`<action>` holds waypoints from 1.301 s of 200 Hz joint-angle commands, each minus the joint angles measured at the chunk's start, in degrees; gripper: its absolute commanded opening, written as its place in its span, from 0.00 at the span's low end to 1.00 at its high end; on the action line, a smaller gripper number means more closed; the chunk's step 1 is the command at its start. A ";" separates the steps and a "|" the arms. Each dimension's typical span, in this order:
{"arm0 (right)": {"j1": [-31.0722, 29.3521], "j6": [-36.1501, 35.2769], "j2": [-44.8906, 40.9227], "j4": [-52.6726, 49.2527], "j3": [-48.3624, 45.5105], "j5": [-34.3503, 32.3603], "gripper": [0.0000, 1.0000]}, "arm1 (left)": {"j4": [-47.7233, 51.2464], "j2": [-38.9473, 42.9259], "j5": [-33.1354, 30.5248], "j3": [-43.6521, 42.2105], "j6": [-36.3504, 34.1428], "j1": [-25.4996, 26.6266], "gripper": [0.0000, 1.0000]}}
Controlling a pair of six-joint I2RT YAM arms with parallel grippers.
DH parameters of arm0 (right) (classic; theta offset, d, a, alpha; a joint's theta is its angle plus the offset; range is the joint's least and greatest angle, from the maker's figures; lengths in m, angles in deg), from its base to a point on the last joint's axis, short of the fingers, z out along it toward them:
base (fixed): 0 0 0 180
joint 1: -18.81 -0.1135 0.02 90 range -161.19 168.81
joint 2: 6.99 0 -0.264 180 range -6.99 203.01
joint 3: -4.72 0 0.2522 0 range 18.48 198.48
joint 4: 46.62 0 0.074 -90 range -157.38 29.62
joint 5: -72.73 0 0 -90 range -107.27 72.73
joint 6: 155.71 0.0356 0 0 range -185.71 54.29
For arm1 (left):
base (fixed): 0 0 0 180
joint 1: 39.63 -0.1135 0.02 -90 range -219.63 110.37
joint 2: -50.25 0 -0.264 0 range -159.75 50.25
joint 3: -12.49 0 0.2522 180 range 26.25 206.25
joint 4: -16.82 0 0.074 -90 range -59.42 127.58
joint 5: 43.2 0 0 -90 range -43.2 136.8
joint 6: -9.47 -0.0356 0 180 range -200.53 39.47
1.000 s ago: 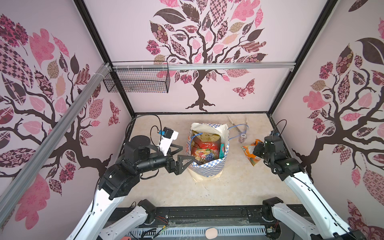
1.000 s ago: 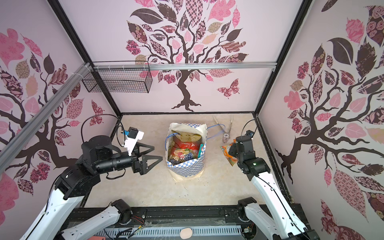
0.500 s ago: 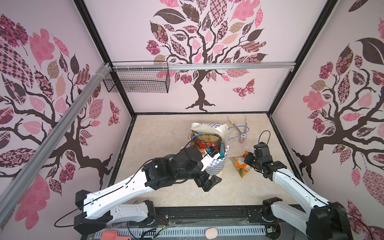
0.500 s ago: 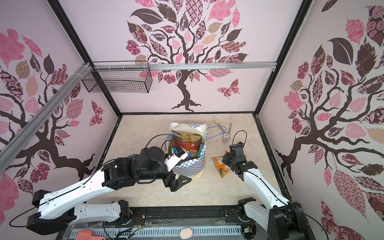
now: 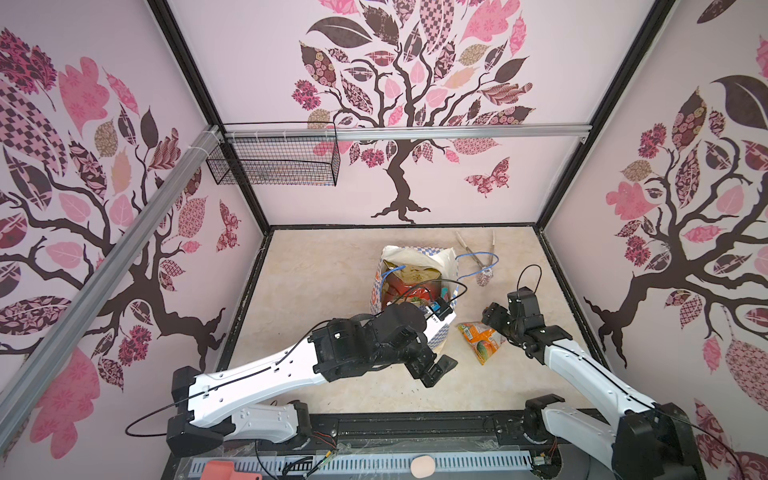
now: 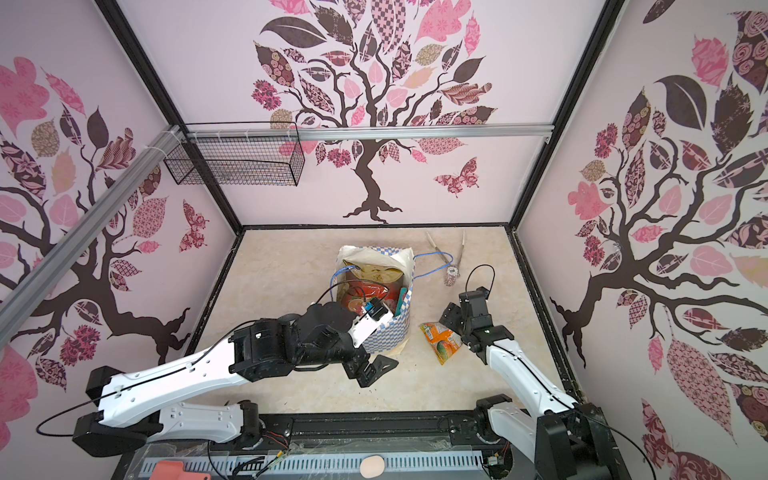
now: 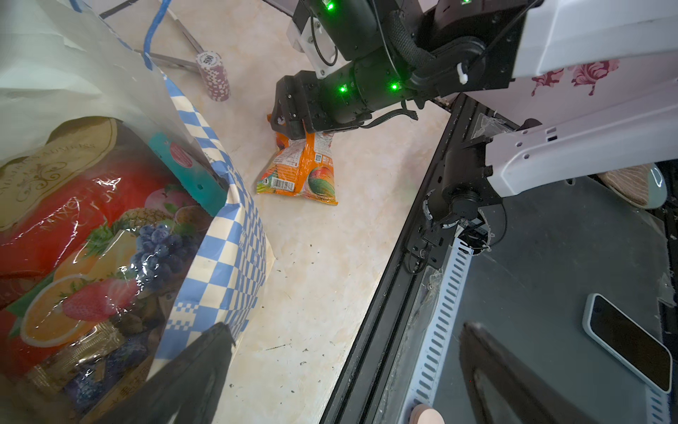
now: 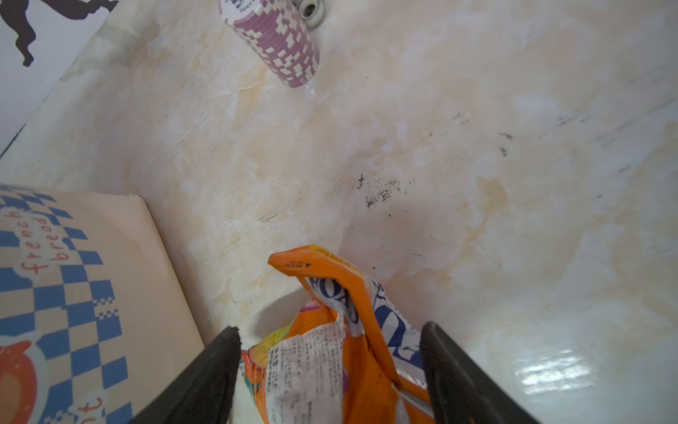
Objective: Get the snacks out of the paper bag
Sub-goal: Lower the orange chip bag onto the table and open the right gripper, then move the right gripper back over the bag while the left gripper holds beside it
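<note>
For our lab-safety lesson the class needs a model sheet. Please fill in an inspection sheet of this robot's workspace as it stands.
Surface: beige marbled table, a few dark specks.
Job's things: bag upright and open; red packet and teal packet inside; orange packet on the table beside it.
Clutter: tongs and chip stack beyond the orange packet.
Grippers: left gripper open, empty, by the bag's front; right gripper open, jaws either side of the orange packet's end.
Cables: black cable of the left arm arcs over the bag's mouth; blue handle lies across the tongs.
Surroundings: wire basket on the wall; phone off the table.
</note>
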 commanded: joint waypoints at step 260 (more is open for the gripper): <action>-35.08 -29.33 27.18 -31.50 59.28 -0.26 1.00 | 9.27 23.46 -33.04 -2.65 3.69 -9.21 0.98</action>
